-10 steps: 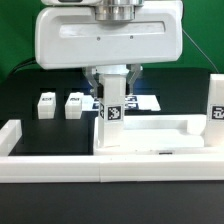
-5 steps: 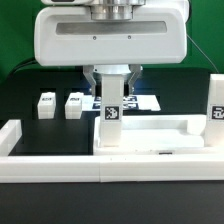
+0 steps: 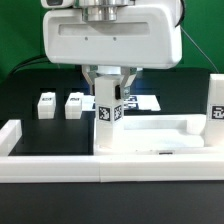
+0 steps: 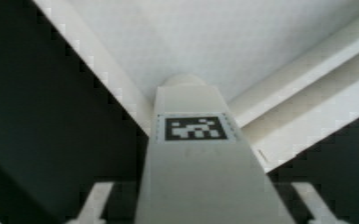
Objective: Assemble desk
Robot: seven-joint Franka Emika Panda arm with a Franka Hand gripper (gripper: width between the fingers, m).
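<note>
My gripper (image 3: 108, 90) is shut on a white square desk leg (image 3: 108, 116), held upright over the left corner of the desk's tabletop (image 3: 170, 135). In the exterior view the leg shows two tagged faces. In the wrist view the leg (image 4: 197, 150) runs out between the fingers (image 4: 101, 205), its tag facing the camera, and the tabletop (image 4: 211, 40) lies beyond it. A second leg (image 3: 215, 110) stands upright at the tabletop's right end. Two more legs (image 3: 45, 105) (image 3: 73, 105) rest on the black table at the exterior view's left.
A long low white border wall (image 3: 100, 170) runs along the front with a short return on the left (image 3: 10, 135). The marker board (image 3: 146, 102) lies flat behind the held leg. The arm's large white body hangs above the middle of the scene.
The held leg has turned about its upright axis, now showing two faces. The grip is unchanged.
</note>
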